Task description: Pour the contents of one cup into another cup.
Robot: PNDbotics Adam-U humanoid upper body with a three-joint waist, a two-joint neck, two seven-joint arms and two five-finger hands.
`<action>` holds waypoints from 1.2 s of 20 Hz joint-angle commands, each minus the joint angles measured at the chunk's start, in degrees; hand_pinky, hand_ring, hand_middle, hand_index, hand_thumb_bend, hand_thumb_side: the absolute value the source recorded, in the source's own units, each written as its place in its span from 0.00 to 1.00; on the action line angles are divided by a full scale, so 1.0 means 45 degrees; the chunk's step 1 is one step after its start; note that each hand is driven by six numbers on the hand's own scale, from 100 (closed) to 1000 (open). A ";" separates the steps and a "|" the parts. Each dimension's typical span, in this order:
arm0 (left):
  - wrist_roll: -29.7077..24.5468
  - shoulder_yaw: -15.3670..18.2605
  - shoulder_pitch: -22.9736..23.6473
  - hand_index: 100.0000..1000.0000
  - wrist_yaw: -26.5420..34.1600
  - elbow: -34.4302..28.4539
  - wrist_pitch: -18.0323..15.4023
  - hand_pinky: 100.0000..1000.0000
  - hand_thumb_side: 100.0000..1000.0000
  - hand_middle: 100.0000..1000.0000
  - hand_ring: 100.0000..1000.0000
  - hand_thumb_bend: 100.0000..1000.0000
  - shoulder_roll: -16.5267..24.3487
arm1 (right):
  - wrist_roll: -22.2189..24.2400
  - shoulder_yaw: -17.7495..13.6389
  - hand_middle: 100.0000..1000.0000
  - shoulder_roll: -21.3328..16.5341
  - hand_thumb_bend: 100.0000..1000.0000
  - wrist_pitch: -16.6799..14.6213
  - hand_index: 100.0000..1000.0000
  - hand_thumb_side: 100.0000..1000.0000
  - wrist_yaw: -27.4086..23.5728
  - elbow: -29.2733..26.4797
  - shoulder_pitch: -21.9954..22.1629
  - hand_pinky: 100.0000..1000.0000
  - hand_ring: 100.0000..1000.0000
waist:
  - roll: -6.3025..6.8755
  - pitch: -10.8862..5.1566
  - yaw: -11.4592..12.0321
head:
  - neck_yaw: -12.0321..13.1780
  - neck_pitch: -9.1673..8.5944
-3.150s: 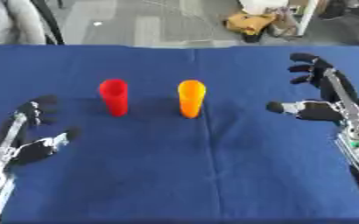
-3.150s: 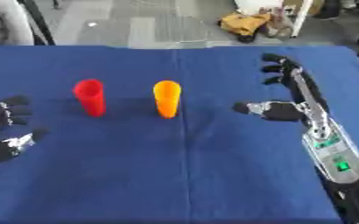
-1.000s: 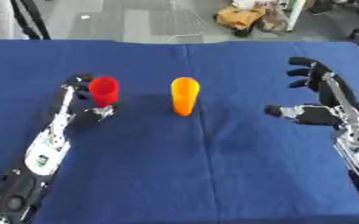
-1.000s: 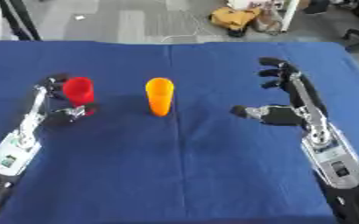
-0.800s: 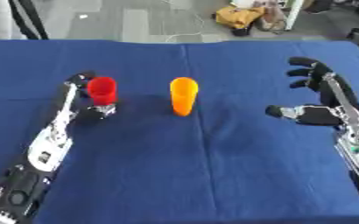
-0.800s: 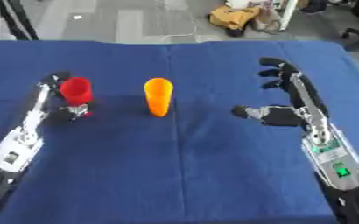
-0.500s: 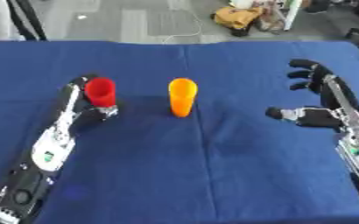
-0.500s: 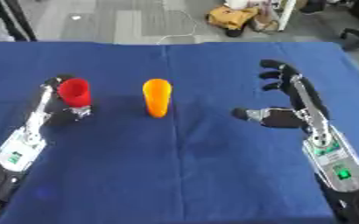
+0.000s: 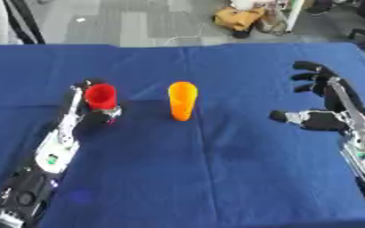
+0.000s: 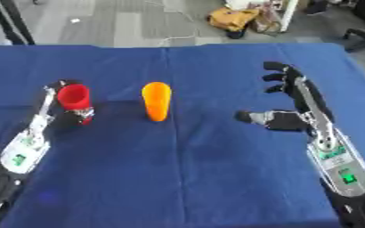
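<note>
We see the left hand (image 9: 92,111) at the red cup (image 9: 101,96) on the left part of the blue table (image 9: 216,169), fingers and thumb curled round it. The cup stands upright. The orange cup (image 9: 182,100) stands upright just right of it, apart, untouched. The right hand (image 10: 294,111) hovers over the right side of the table, fingers spread and straight, holding nothing, well apart from both cups.
</note>
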 commanded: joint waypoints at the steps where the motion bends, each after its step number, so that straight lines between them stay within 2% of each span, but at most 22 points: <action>1: -0.0006 0.0017 -0.0140 0.69 0.0347 -0.0250 -0.0138 0.02 0.25 0.30 0.20 0.53 0.0088 | 0.0026 -0.0097 0.79 -0.0135 0.93 -0.0029 0.85 0.25 -0.0110 -0.0234 -0.0178 0.62 0.75 | -0.0007 -0.0223 -0.0012 | -0.0014 -0.0133; 3: 0.0066 0.0008 -0.0057 0.68 0.0616 -0.0424 -0.0193 0.00 0.21 0.28 0.16 0.43 0.0114 | -0.0006 -0.0107 0.79 -0.0131 0.93 -0.0015 0.84 0.24 -0.0128 -0.0222 -0.0175 0.62 0.74 | -0.0017 -0.0245 0.0008 | -0.0027 -0.0123; 8: 0.0428 -0.0082 0.0308 0.65 0.1473 -0.1475 -0.0167 0.00 0.19 0.27 0.14 0.40 0.0279 | -0.0076 -0.0082 0.78 -0.0118 0.93 0.0021 0.83 0.24 -0.0161 -0.0154 -0.0184 0.61 0.72 | -0.0026 -0.0300 0.0099 | -0.0071 -0.0092; 13: 0.0664 -0.0304 0.0936 0.65 0.1906 -0.3496 0.0224 0.00 0.18 0.27 0.15 0.38 0.0643 | 0.0025 0.0082 0.76 -0.0082 0.95 0.0022 0.82 0.26 -0.0069 0.0013 -0.0346 0.60 0.71 | 0.0008 -0.0367 0.0277 | -0.0181 -0.0042; 16: 0.0495 -0.0541 0.1381 0.65 0.2121 -0.4955 0.0531 0.00 0.18 0.27 0.15 0.38 0.1031 | 0.0182 0.0276 0.76 -0.0016 1.00 -0.0047 0.82 0.31 0.0132 0.0288 -0.0551 0.61 0.72 | 0.0059 -0.0409 0.0423 | -0.0270 -0.0040; 24: -0.0289 -0.1006 0.2622 0.65 0.3114 -0.8261 0.1366 0.00 0.19 0.27 0.15 0.37 0.1563 | 0.0681 0.0914 0.80 0.0318 1.00 -0.0463 0.85 0.45 0.1010 0.1670 -0.1291 0.62 0.75 | 0.0277 -0.0462 0.1017 | -0.0518 -0.0067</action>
